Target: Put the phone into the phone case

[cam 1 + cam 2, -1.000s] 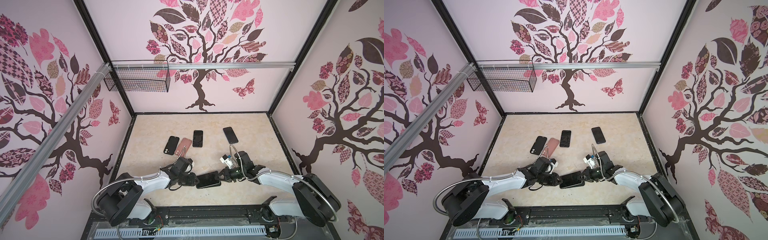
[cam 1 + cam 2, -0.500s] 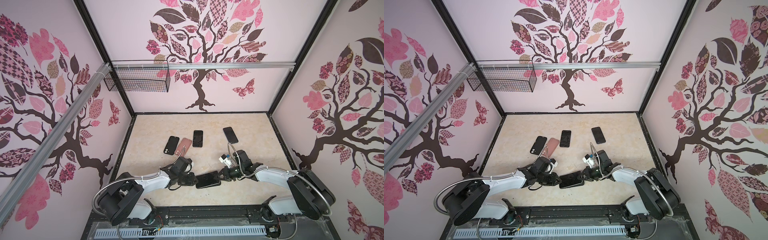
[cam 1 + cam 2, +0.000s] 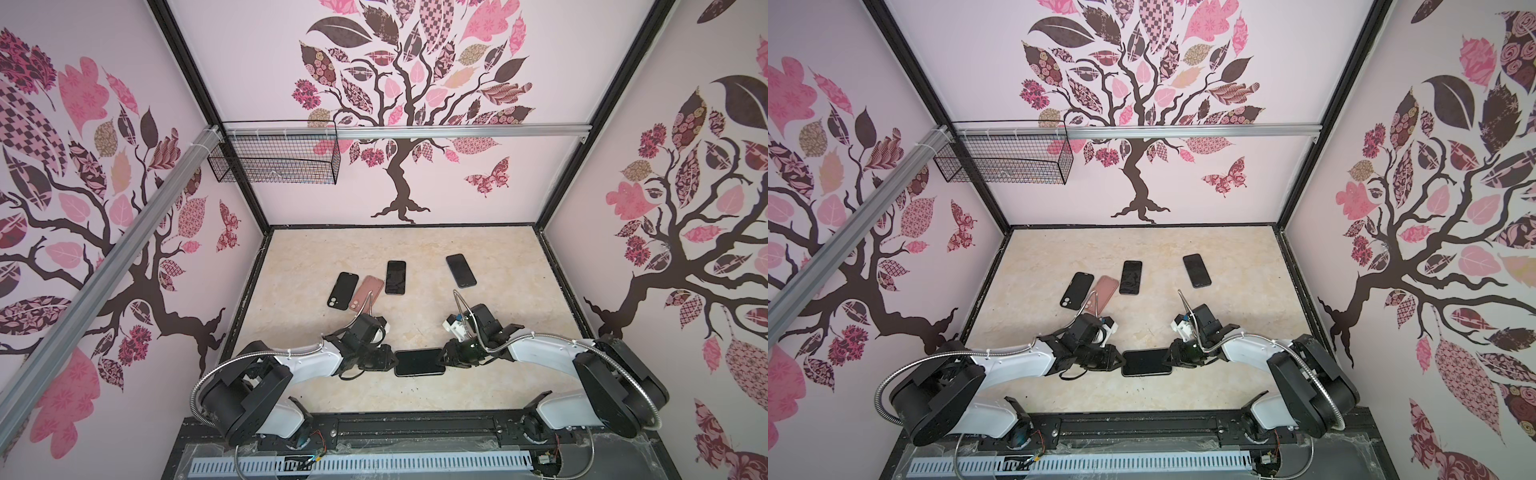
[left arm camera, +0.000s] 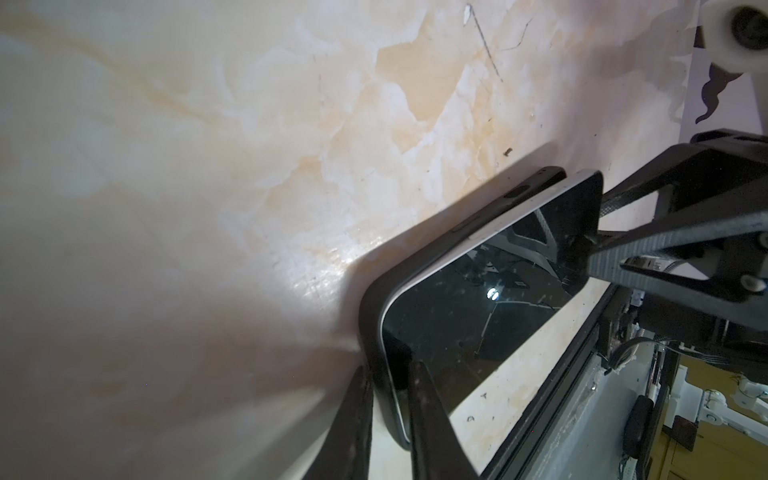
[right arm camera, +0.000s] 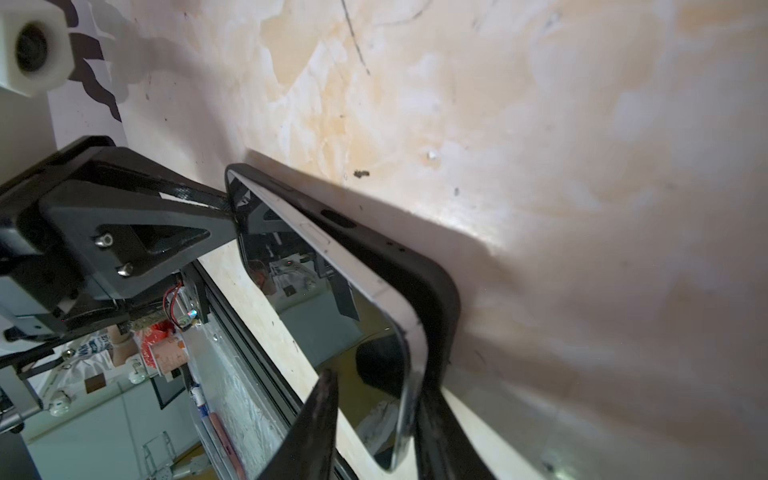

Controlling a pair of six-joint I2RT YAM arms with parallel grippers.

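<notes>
A black phone (image 3: 419, 361) (image 3: 1147, 362) lies screen up in a black phone case at the front middle of the table, between both arms. In the left wrist view the phone (image 4: 478, 316) sits in the phone case (image 4: 370, 316), and its silver edge stands proud of the rim along one long side. My left gripper (image 4: 388, 370) (image 3: 390, 361) is shut on one short end, pinching case and phone together. At the other end my right gripper (image 5: 378, 380) (image 3: 445, 357) is open. One finger rests behind the phone case (image 5: 432, 282); the other stands off the phone (image 5: 332, 299).
Farther back lie a black case (image 3: 343, 291), a pink case (image 3: 366, 293) and two dark phones (image 3: 395, 277) (image 3: 461, 271). A wire basket (image 3: 274, 158) hangs on the back left rail. The black front rail (image 3: 415, 424) runs just behind the arms' bases.
My right gripper's jaws have parted from shut to open round the phone's end. The left gripper has closed tighter on its end. The phone has turned from a slant to nearly level.
</notes>
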